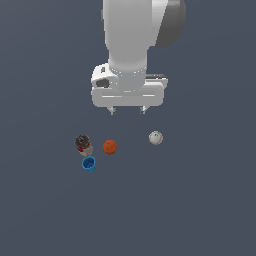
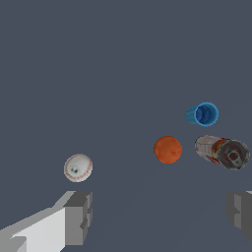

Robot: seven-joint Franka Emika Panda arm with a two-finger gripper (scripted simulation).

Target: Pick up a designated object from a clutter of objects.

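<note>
Hovering wide open and empty above the counter [image 1: 200, 210]: end effector [image 1: 128, 109]. Lying apart from orange ball [image 1: 110, 147], blue cup [image 1: 89, 164] and can [image 1: 83, 144]: white baseball [image 1: 156, 138].

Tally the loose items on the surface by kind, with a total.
Balls: 2, a white baseball and an orange ball
Cups: 1, the blue cup
Cans: 1, the can with a dark top
Total: 4
</note>
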